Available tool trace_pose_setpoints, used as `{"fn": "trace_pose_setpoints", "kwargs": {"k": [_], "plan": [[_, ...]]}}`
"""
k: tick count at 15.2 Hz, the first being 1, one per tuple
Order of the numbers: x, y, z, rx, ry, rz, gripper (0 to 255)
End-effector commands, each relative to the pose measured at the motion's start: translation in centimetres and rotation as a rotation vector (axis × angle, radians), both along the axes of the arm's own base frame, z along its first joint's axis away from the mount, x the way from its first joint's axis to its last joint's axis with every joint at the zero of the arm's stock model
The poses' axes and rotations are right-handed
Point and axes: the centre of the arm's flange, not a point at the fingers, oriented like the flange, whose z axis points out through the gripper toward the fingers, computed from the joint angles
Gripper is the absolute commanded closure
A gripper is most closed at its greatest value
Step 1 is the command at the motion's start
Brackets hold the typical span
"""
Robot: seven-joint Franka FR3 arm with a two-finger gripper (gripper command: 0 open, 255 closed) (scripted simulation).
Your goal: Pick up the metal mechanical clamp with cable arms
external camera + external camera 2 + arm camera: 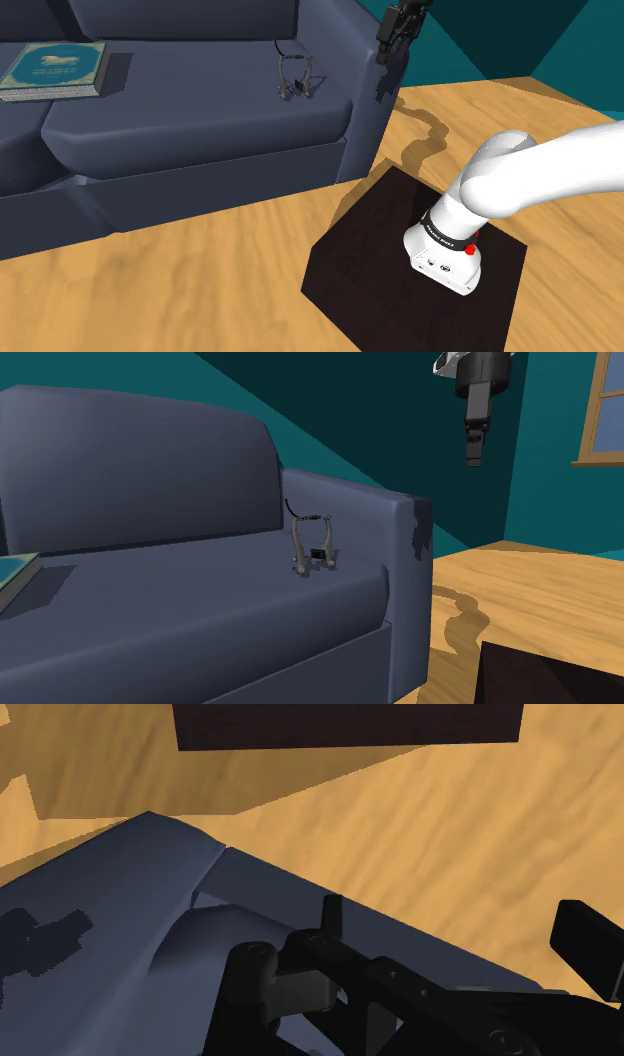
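In the shoulder view a teal book lies on the sofa's left cushion, its cover lettering unreadable. The clamp, grey metal with two upright arms and a thin black cable arching above, stands on the next cushion near the armrest. The gripper hangs high near that armrest, fingers apart, empty.

The gripper is hanging over the sofa arm. The clamp is lying on the seat below it, toward the shoulder view's left, well apart. The book is lying farther that way.
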Motion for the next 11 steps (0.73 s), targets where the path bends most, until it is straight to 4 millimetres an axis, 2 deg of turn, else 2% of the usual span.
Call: {"fn": "trace_pose_setpoints", "kwargs": {"k": [1,11], "plan": [[0.0,0.0,0.0,0.0,0.0,0.0,0],[11.8,-6.0,-3.2,-0.045,0.048,0.254,0]]}}
